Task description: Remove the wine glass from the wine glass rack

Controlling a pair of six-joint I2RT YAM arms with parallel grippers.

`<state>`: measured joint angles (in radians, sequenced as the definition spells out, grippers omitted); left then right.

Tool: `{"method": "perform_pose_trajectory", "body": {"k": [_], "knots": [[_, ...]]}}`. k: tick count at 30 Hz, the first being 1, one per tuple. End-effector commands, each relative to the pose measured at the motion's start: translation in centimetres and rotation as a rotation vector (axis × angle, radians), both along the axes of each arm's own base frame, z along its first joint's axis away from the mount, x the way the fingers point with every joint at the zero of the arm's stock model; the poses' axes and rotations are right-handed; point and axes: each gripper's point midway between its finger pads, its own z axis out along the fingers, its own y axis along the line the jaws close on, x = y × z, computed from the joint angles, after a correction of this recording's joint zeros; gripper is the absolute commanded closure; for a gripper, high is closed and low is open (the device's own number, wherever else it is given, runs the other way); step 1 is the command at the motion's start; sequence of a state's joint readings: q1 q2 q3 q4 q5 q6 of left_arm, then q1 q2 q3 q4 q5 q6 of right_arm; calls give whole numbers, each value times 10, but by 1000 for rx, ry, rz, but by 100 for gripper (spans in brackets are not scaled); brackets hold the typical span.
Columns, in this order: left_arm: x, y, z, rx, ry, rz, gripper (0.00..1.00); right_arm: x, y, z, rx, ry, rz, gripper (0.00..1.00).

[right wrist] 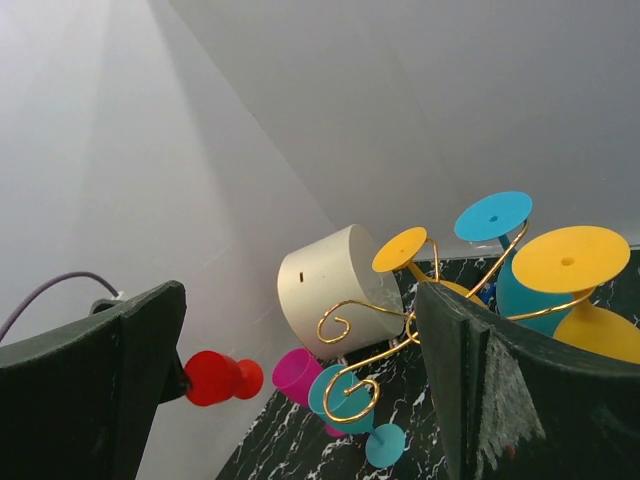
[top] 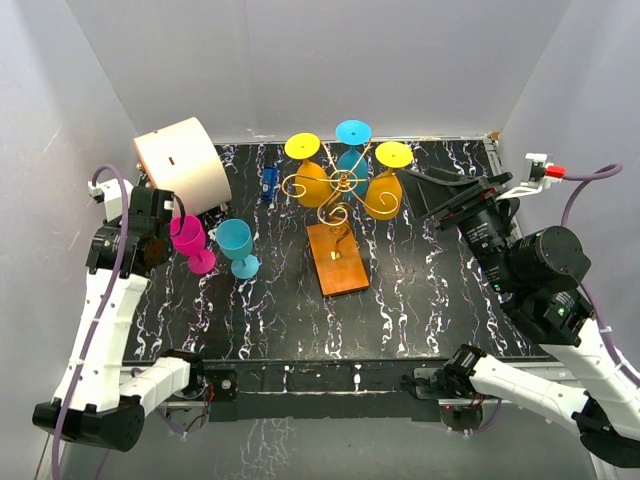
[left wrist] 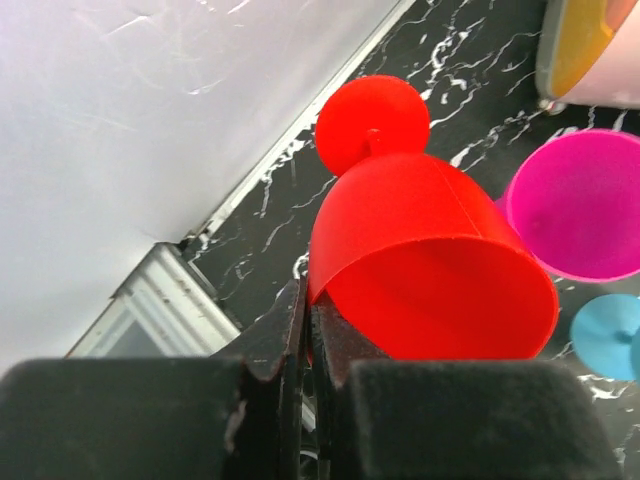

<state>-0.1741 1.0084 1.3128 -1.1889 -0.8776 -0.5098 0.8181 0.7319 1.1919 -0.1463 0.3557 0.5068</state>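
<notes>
**A:** Where does the job stand?

**B:** From my screens, the lift-off looks done for one glass. My left gripper [left wrist: 312, 322] is pinched almost closed on the rim of the red wine glass [left wrist: 430, 270], with one finger inside the bowl and one outside. The glass lies on its side with its foot pointing away from the wrist camera. It's out at the left edge of the table [top: 420, 290], well apart from the wine glass rack [top: 338, 258].

**A:** And the rack itself?

**B:** It stands mid-table. Two yellow glasses [top: 312, 185] [top: 384, 196] and a blue glass [top: 351, 160] hang upside down from its gold arms. A magenta glass [top: 188, 235] and a teal glass [top: 235, 240] stand upright just beside each other on the table, near my left arm.

**A:** Is the red one down yet?

**B:** I don't think so. In the right wrist view it seems to be held up against the wall, though I can't tell how far it is above the surface. I judge that setting it down by the other two is what's left for it.

**A:** And the right side?

**B:** My right gripper [top: 420, 192] is spread wide and holds nothing. It faces the rack from the right, close to the nearer yellow glass without touching it.
</notes>
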Motion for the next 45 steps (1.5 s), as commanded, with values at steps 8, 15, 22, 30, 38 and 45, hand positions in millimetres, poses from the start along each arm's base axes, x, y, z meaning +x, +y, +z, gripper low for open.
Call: {"method": "perform_pose_trajectory", "body": {"k": [8,15,22,30,38,45], "knots": [[56,26,-20,-307,-67,106,100,-21,-21,25,51,-36,7,3],[63,38,-47,-412,-31,198,100,-22,-25,24,45,-38,-5,2],[76,41,-60,-536,-51,236,100,-21,-28,16,47,-30,-19,2],[81,47,-79,-676,-69,318,100,-21,-29,16,45,-34,-24,2],[80,46,-95,-745,-48,380,100,-22,-33,13,51,-35,-36,2],[78,47,-113,-761,20,424,100,-23,-36,13,54,-36,-43,2]]}}
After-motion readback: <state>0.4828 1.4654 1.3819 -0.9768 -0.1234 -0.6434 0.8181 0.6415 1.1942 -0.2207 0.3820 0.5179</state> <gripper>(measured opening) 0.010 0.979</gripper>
